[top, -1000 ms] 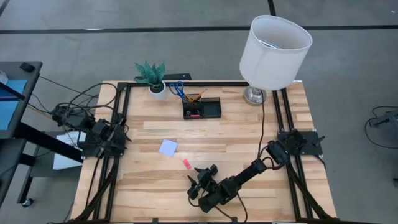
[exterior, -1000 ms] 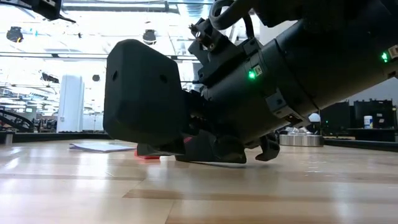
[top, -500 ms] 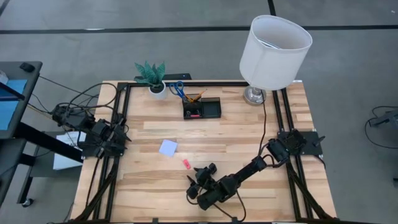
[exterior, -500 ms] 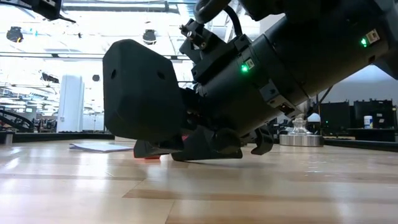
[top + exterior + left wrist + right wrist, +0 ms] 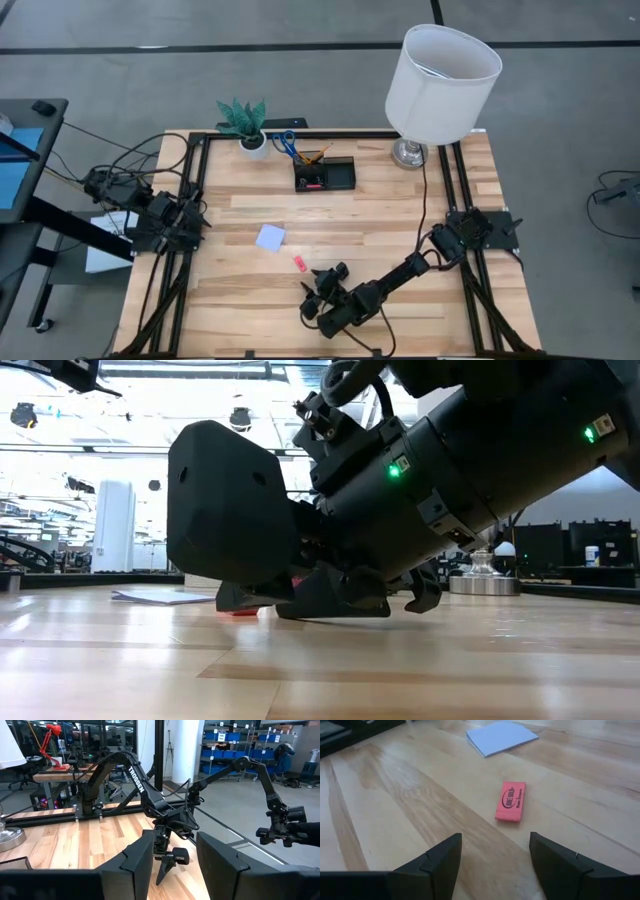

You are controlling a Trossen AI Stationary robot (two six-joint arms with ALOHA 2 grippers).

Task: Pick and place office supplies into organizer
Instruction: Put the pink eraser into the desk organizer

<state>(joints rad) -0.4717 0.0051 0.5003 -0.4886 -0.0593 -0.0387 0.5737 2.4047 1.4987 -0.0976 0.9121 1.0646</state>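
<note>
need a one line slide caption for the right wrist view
Right gripper, fingers open, low over the wooden table, lined up on a pink eraser, lavender note pad beyond.

Your right arm is matte black, with green indicator lights, looped black cables and white "TROSSEN" lettering.

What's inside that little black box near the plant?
The organizer holds blue-handled scissors and orange pens in its cup, something pink-red in a tray; deeper contents are hidden.
</note>
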